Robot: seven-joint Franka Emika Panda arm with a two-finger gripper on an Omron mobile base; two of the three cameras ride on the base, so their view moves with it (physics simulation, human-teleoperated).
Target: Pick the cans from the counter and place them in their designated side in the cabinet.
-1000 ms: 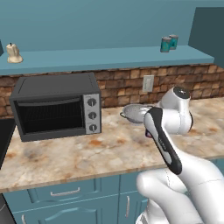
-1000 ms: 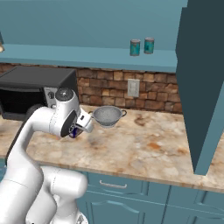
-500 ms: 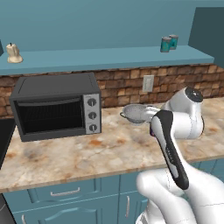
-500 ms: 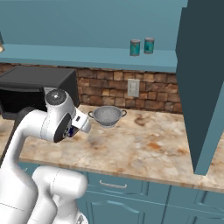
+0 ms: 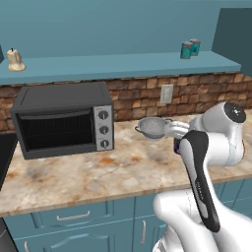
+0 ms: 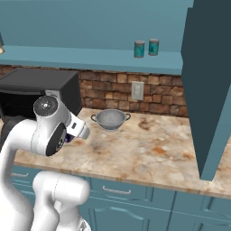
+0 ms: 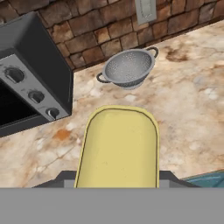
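so we've got the yellow-topped can (image 7: 118, 148) sitting right up against the hand (image 6: 80, 129), basically dead centre and low in the hand view with its yellow face turned at the camera; it's up off the surface (image 7: 192, 100), so we read the hand as clamped on it, and the fingers themselves show on both sides of the can, up against it; from the right base view we only catch a dark blue sliver of it tucked under the white wrist; past the can, further along the surface, there's the steel colander (image 7: 127, 68) close to the brick wall, well apart from the hand, not touching anything; the black toaster oven (image 5: 61, 120) is off to the side of it, also well clear; up on the teal cabinet shelf (image 6: 90, 58) we see two more cans standing upright just beside each other, a teal can (image 6: 139, 48) and a darker can (image 6: 154, 46), both far above and beyond the hand; a wall socket (image 6: 137, 90) sits on the brick between shelf and colander
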